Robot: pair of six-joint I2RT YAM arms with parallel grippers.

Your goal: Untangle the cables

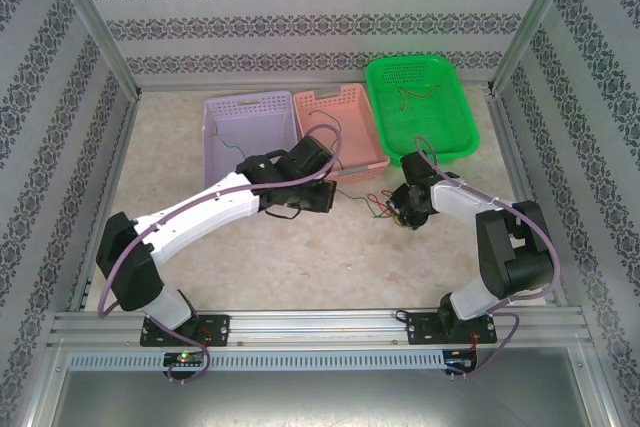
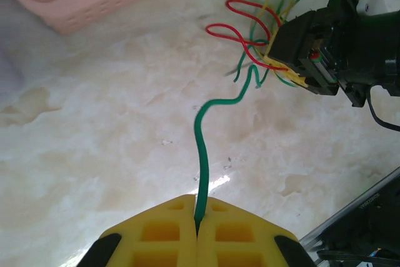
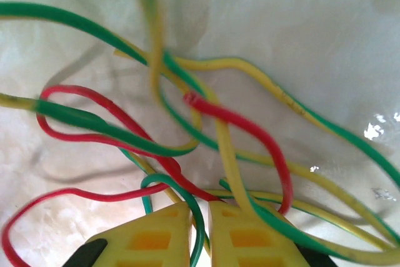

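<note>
Here, the left jaws are pressed together on a green cable (image 2: 201,148), which runs away over the counter (image 2: 94,154) to a tangle (image 2: 262,39) of green, yellow and red cables. The right jaws sit at that tangle, almost together, with a green strand (image 3: 195,229) in the slit between them. Behind stand a lilac basket (image 1: 250,122), a pink basket (image 1: 350,132) and a green basket (image 1: 445,122).

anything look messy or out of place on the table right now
Yes: the tangle of green, yellow and red wires on the table before the pink basket is knotted, its loops threading through each other. One green wire runs out of it, pinched in the left arm's jaws.
</note>
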